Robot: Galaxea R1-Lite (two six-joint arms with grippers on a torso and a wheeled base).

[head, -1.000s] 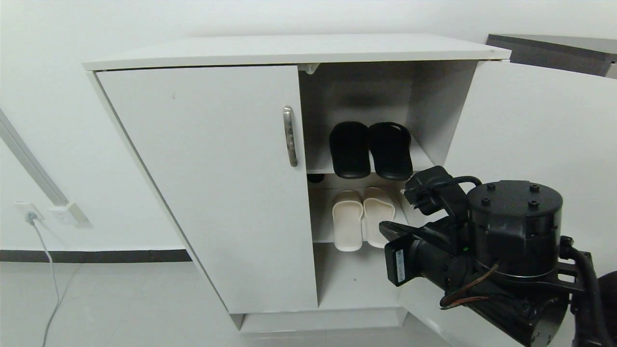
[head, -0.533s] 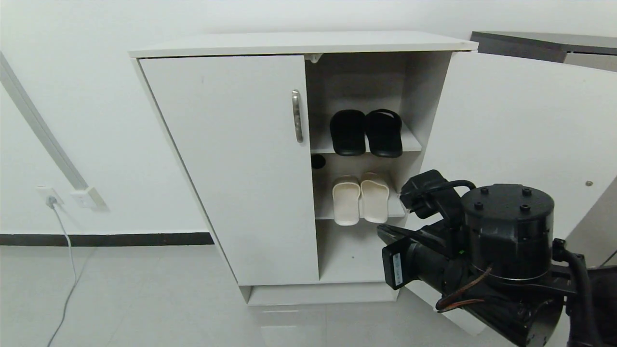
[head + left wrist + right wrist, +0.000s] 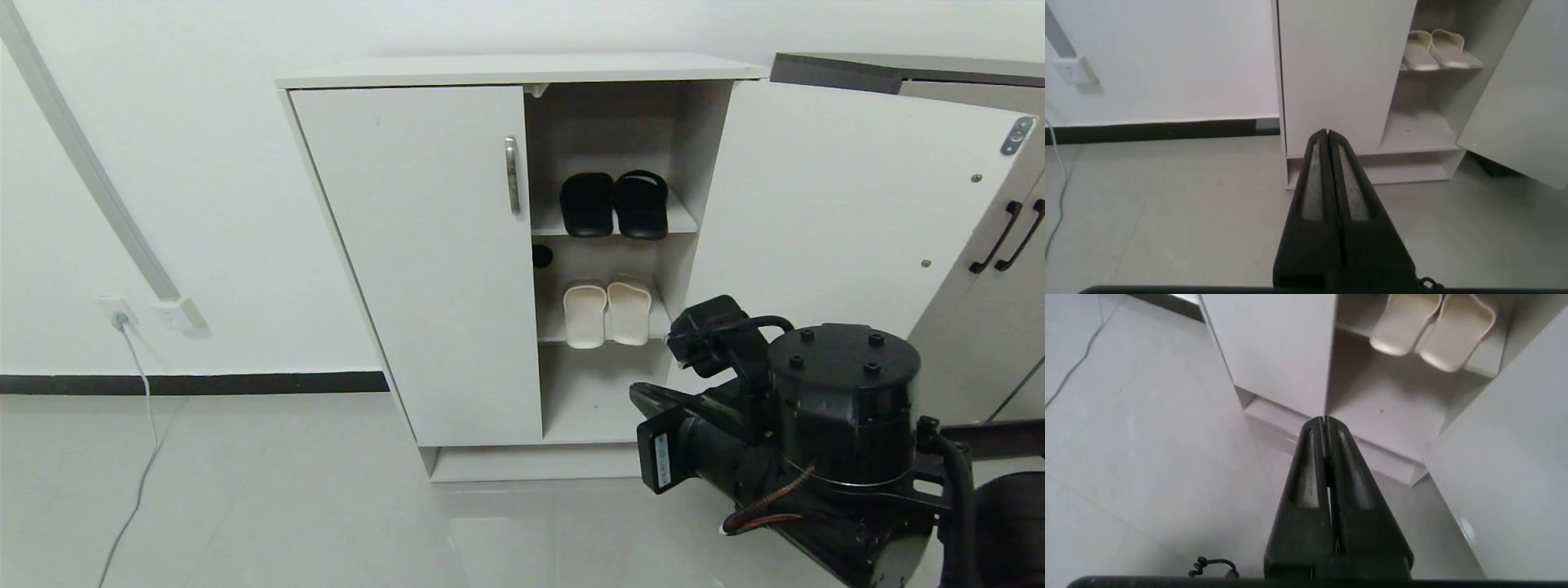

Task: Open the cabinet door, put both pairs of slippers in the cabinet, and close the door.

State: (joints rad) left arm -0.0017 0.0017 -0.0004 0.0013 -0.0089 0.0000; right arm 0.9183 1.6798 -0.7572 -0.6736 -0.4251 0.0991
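The upper shelf (image 3: 686, 224) is carrying a pair of black slippers (image 3: 614, 204), sitting side by side and touching. The shelf below (image 3: 549, 331) is holding a pair of cream slippers (image 3: 606, 312), also side by side, their ends hanging slightly over its front edge. The tiled floor (image 3: 269, 498) is bearing the white cabinet (image 3: 408, 245), and a grey cable (image 3: 122, 535) is trailing across it to the left.

Bright, even, diffuse room light falls from above on the white cabinet (image 3: 424, 245) and the wall (image 3: 204, 163), leaving only soft grey shade high inside the open cabinet, a pale sheen on the glossy floor (image 3: 269, 506) before its foot, and upright lines leaning outward toward the head view's edges.
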